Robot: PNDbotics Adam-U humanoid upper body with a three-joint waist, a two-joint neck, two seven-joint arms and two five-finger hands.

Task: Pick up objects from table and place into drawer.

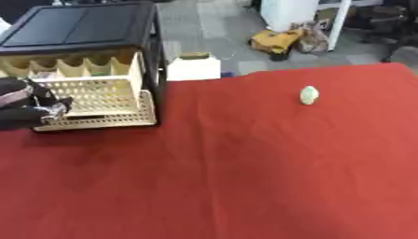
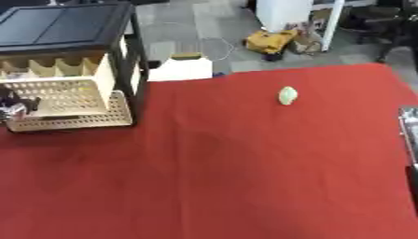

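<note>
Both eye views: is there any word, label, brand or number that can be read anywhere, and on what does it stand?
None can be read.
Black cabinet: no lettering shows.
Cream drawer: none.
Pale green object: none.
White box behind the table: plain, with a dark patch on top too blurred to read.

grey floor (image 1: 204, 23) — yellow bag (image 1: 274, 40)

Both eye views look down from the robot's head onto the red table (image 1: 245, 177), facing away toward the floor beyond. They share the drawer unit (image 1: 81, 32) at left; the right eye view sits slightly rightward.
</note>
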